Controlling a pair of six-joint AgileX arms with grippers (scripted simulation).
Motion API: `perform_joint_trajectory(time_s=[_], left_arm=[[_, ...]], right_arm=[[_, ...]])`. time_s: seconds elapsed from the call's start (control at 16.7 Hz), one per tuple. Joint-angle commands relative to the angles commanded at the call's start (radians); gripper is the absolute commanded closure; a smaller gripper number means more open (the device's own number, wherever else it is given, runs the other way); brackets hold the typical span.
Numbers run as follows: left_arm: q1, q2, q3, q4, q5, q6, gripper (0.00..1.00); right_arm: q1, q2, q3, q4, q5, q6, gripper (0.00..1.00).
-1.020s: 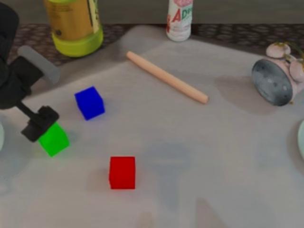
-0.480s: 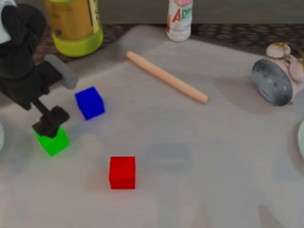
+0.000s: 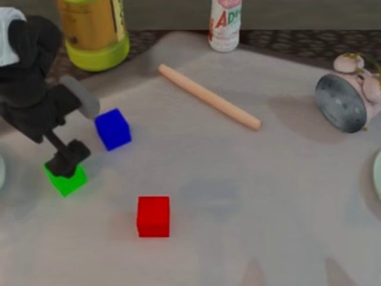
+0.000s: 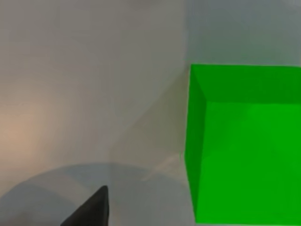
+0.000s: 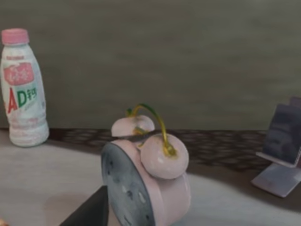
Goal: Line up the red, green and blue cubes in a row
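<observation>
The green cube [image 3: 65,180] sits near the table's left side. My left gripper [image 3: 68,158] hangs open just over its far edge. In the left wrist view the green cube [image 4: 244,146] fills the right part of the frame close up, beside one dark fingertip [image 4: 91,209]; the other finger is out of frame. The blue cube [image 3: 113,128] lies a little farther back and to the right of the gripper. The red cube [image 3: 153,216] rests nearer the front, apart from both. My right arm is outside the top view; one fingertip [image 5: 91,209] shows well off centre, the gripper open.
A yellow-green bottle [image 3: 95,33] and a white AD bottle [image 3: 224,24] stand at the back. A wooden rod [image 3: 208,96] lies diagonally mid-table. A pink alarm clock [image 3: 348,98] lies at the right, close to the right gripper.
My left arm has swung toward the right, bringing its gripper from the green cube's left side to over the cube. The cubes have stayed put.
</observation>
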Motion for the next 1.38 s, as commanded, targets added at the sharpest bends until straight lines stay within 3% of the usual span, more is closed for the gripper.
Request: perform_joint_trajectory(time_s=[0.3, 0.6, 1.38], left_arm=[[-0.001, 0.082, -0.101, 0.189, 0.001, 0.0, 0.0], [-0.001, 0.096, -0.117, 0.215, 0.001, 0.0, 0.0], [-0.001, 0.096, -0.117, 0.215, 0.001, 0.0, 0.98]], right_arm=[[0.0, 0.0, 0.0, 0.0, 0.0, 0.0, 0.0], [0.0, 0.0, 0.0, 0.0, 0.0, 0.0, 0.0], [0.0, 0.0, 0.0, 0.0, 0.0, 0.0, 0.0]])
